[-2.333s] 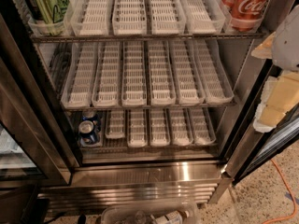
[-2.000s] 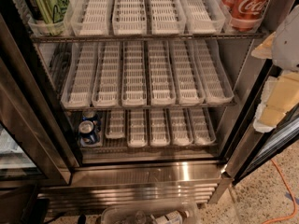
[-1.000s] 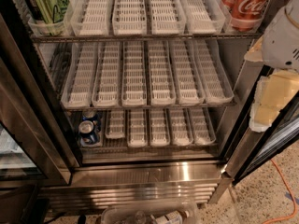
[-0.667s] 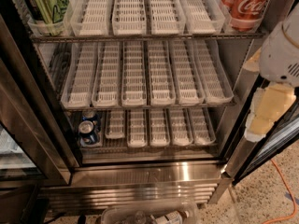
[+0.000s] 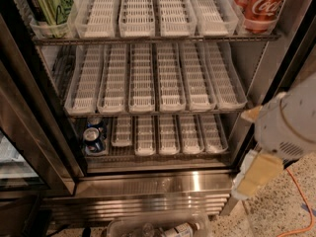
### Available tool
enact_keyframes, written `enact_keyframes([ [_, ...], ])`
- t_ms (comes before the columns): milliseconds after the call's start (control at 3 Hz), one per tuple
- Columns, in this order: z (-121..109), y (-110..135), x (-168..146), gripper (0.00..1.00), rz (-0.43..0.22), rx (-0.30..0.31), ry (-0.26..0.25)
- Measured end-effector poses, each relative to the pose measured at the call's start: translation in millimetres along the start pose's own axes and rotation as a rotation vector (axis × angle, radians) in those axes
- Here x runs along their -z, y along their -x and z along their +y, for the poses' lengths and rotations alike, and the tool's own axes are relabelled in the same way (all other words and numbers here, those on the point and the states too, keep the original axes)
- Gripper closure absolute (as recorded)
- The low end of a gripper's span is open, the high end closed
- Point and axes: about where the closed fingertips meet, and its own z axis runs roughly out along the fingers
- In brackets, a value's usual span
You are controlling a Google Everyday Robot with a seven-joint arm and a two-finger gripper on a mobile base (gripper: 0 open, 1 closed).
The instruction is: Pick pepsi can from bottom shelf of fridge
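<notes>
Gripper (image 5: 254, 177), probably the tan part low right, open; pepsi can (image 5: 93, 139) partly hidden on bottom shelf (image 5: 163, 158).

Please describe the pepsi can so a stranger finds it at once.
The gripper hangs outside the fridge, lower right. Inside, go to the bottom shelf, far left. The pepsi can there is dark blue, silver-topped; the green can and red can stand higher.

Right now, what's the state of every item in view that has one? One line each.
Tall stainless steel fridge: door open.
Small dark blue pepsi can: upright, leftmost lane of the bottom shelf, not gripped.
Green can: upright, top rack, left.
Red Coca-Cola can: upright, top rack, right.
Gripper: lower right, outside the fridge, far from the pepsi can.
</notes>
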Motion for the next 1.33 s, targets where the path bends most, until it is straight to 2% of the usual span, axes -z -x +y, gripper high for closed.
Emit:
enact_keyframes([
  [333, 28.6, 6.9, -55.7, 0.00, -0.051, -0.001, 0.047],
  [667, 31.1, 9.8, -56.8, 0.00, -0.056, 0.005, 0.037],
  [1000, 53.6, 20.5, -83.6, 0.00, -0.134, 0.023, 0.049],
  [1333, 70.3, 49.7, -128.8, 0.00, -0.267, 0.060, 0.049],
])
